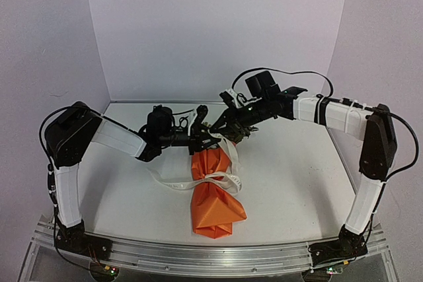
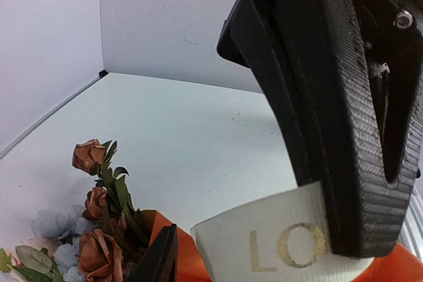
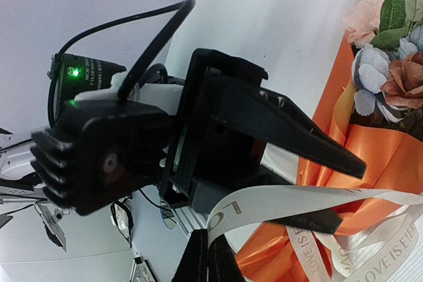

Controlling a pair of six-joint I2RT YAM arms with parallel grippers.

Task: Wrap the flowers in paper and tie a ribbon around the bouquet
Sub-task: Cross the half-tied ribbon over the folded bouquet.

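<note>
A: Where the two arms meet above the counter [image 1: 297, 183], what lies beneath them?

B: The bouquet [image 1: 213, 196], lying near the middle of the surface. It is a bundle of orange paper [image 1: 215, 219] with the flowers [image 2: 99, 229] at its far end: rust, pale blue and pink heads among green leaves.

A: And the ribbon [image 2: 277, 246]?

B: It is cream with gold lettering and circles the bundle's waist. Loose loops trail onto the counter at the left.

A: How do the end effectors stand?

B: The right end effector [image 3: 208, 239] has its fingers pressed together on a strand of ribbon near its end. The left end effector [image 2: 254, 242] is partly spread, with a band of ribbon between its fingers. The band touches one finger, and the other finger stands just clear of it. Both hover over the flower end, close together.
</note>
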